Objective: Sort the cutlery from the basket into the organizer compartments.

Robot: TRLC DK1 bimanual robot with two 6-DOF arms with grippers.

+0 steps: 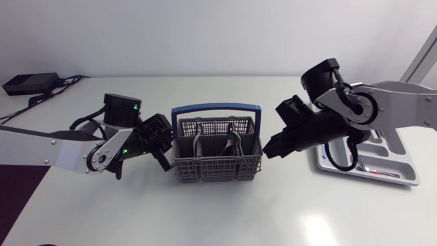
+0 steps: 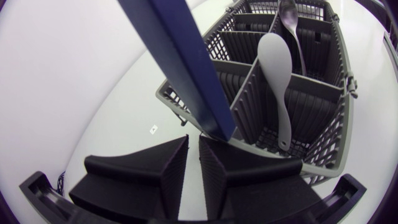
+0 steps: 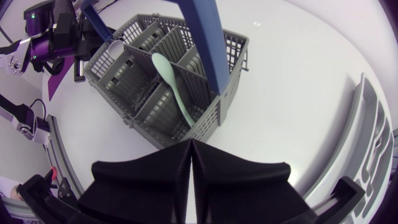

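Note:
The grey cutlery basket (image 1: 217, 166) with a blue handle (image 1: 216, 108) stands mid-table. Several utensils lean inside it: a pale spoon (image 2: 277, 68), a metal spoon (image 2: 291, 22) and a mint-green spoon (image 3: 174, 81). My left gripper (image 1: 164, 158) sits at the basket's left wall. Its fingers are nearly together with a thin slit (image 2: 193, 140), nothing between them, tips by the handle's foot. My right gripper (image 1: 271, 149) hangs just off the basket's right wall, shut and empty (image 3: 189, 146). The grey organizer (image 1: 403, 164) lies at the right, partly behind my right arm.
A metal utensil (image 1: 377, 171) lies in the organizer's front compartment. The organizer's rim (image 3: 373, 124) shows beside my right gripper. Black boxes and cables (image 1: 27, 83) sit at the table's far left corner.

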